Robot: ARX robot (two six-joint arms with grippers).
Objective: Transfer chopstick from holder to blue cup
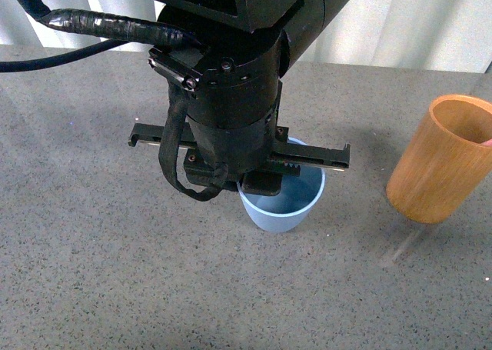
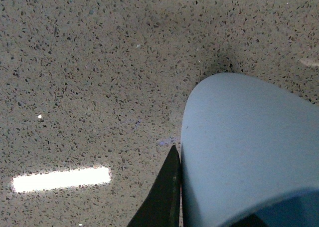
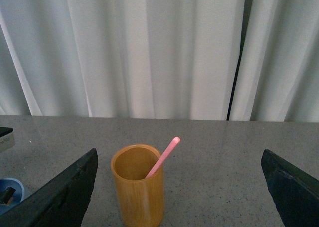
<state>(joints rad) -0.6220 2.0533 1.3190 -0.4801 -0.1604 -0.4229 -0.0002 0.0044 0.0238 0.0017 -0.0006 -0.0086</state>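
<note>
The blue cup [image 1: 283,204] stands on the grey table in the middle of the front view. My left gripper [image 1: 265,182] comes down from above and is shut on its rim. In the left wrist view one dark finger [image 2: 162,197] presses against the outside of the cup wall [image 2: 249,152]. The orange-brown wooden holder [image 1: 442,161] stands at the right. In the right wrist view the holder [image 3: 138,187] has one pink chopstick [image 3: 163,157] leaning out of it. My right gripper [image 3: 179,197] is open, its fingers [image 3: 65,197] wide apart, short of the holder.
The speckled grey table [image 1: 92,235] spreads around both containers. White curtains [image 3: 149,47] hang behind the table's far edge. The left arm's body and cable [image 1: 100,27] fill the upper middle of the front view. The right arm is outside the front view.
</note>
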